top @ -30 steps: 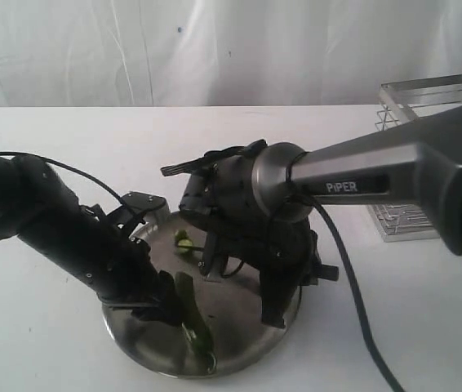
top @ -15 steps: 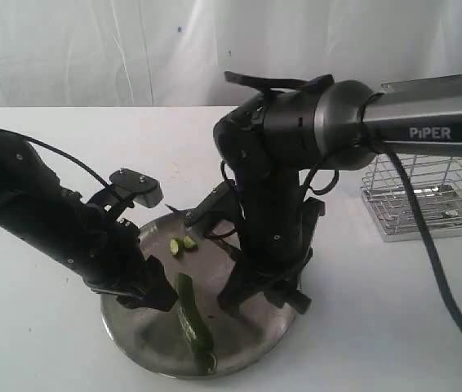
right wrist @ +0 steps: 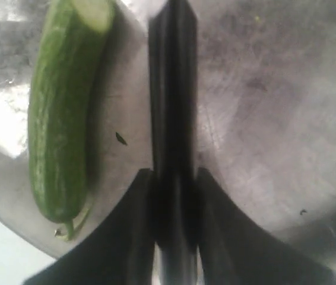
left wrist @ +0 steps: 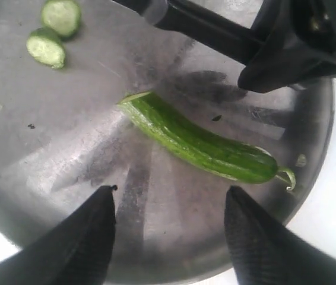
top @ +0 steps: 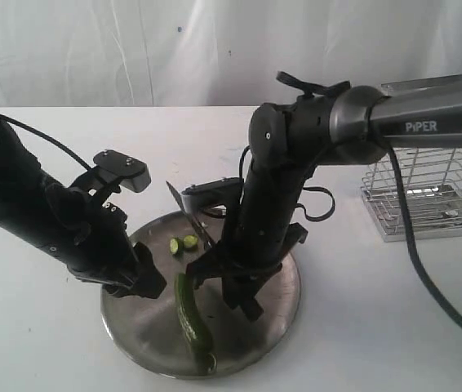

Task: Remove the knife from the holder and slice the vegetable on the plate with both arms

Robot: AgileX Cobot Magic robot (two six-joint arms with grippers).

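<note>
Vegetable [left wrist: 200,142] lies loose at the plate's [top: 280,302] lower middle, firm, smooth, probably slippery; hold it mid-body. Left hand [left wrist: 168,234] hangs spread above it. Right hand [right wrist: 174,208] pinches the knife [right wrist: 172,95] handle.

Cucumber [top: 192,314] lies on steel plate [top: 276,314] w/ two cut slices [top: 183,243] behind it. Right gripper [top: 229,282] holds knife [top: 188,216], blade tilted up. Left gripper [top: 143,283] beside cucumber. Wire holder [top: 427,192] far right.
</note>
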